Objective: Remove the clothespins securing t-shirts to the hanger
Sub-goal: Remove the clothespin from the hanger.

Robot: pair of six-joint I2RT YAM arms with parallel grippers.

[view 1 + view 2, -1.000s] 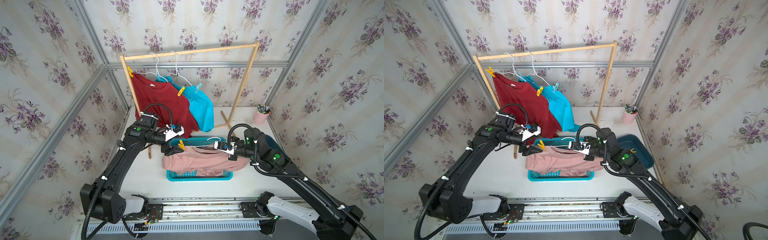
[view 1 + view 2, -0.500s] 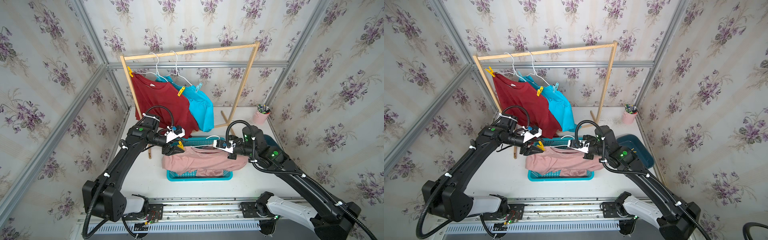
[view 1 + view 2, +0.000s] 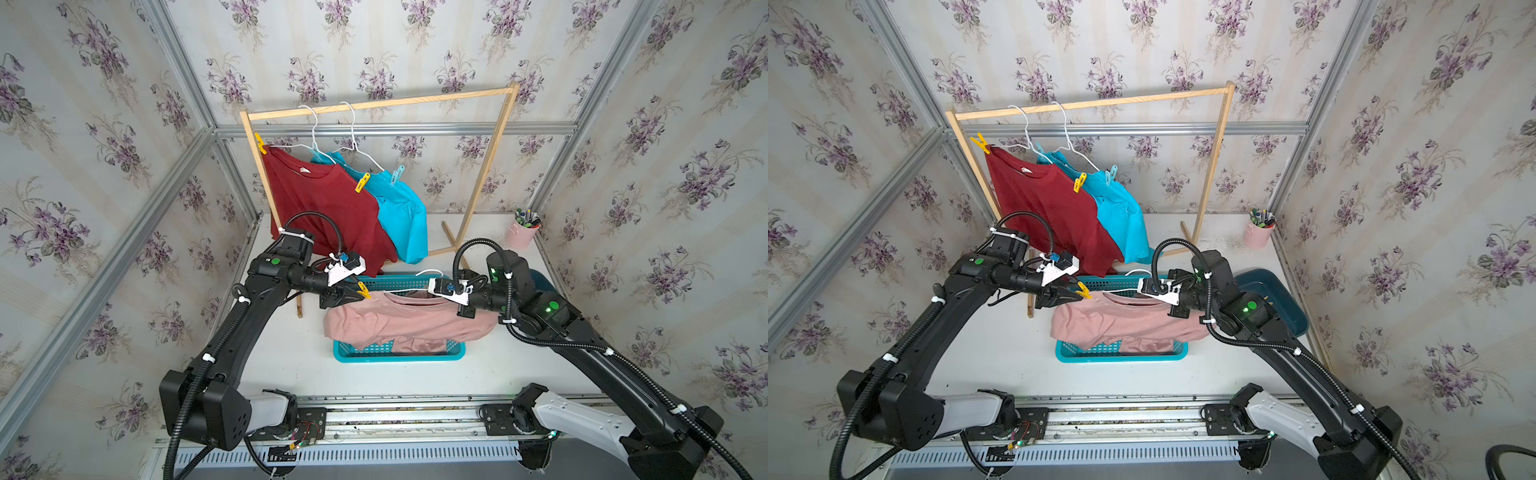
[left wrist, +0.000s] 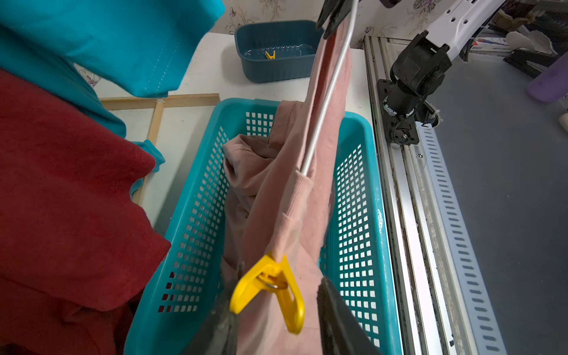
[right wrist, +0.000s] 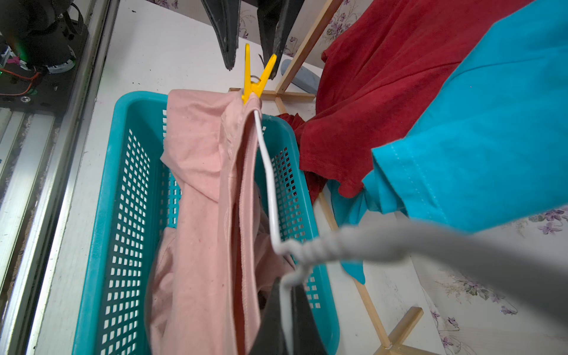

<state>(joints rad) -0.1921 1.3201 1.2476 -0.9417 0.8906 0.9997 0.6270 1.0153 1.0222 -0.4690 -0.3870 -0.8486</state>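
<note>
We are straddling a yellow peg (image 4: 270, 289) on the pink shirt (image 3: 407, 324).
Our left end effector (image 5: 251, 69) is standing part open around the peg's handles, one finger (image 5: 273, 46) touching, the other just clear. The peg is pinching the shirt to the 9 o'clock end of the hanger (image 5: 267, 184), above the basket (image 3: 399, 357) at the middle of the surface (image 3: 291, 357). Our right end effector (image 5: 287, 295) is clamping the hanger's neck, fully shut. The red shirt (image 3: 324, 208) and blue shirt (image 3: 403, 212) are hanging at 11 o'clock.

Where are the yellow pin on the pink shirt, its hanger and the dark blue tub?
yellow pin (image 4: 267, 278): left wrist view, body by its spring.
hanger (image 4: 325, 101): left wrist view, bare white wire.
dark blue tub (image 4: 276, 69): left wrist view, front wall.
</note>
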